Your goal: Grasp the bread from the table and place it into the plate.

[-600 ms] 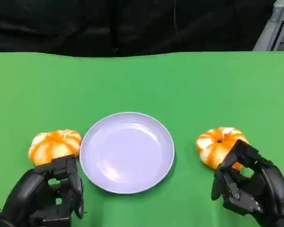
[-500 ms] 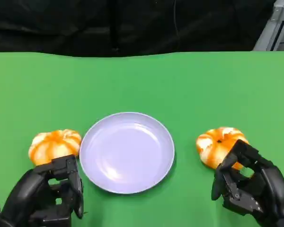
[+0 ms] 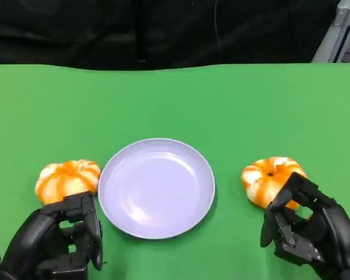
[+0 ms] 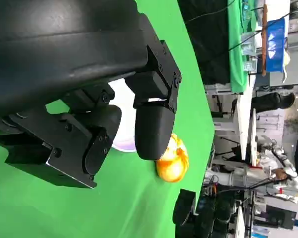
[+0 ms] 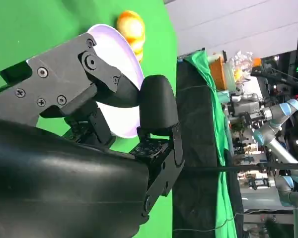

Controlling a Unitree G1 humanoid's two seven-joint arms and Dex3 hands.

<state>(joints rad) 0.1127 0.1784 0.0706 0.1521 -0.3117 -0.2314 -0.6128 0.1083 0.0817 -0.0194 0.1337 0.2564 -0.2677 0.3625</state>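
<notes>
The plate sat mid-table, toward the robot. One bread lay just beside its left rim, another bread right of it, a gap between. Left hand sat just in front of the left bread; right hand in front of the right bread, overlapping its near edge.

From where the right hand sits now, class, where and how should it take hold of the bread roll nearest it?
Grip the bread roll across its rounded sides, coming down from above. It sits flat and dome-shaped on the green table, clear of the plate, and the right hand is just in front of it, probably needing only a short reach forward.
</notes>
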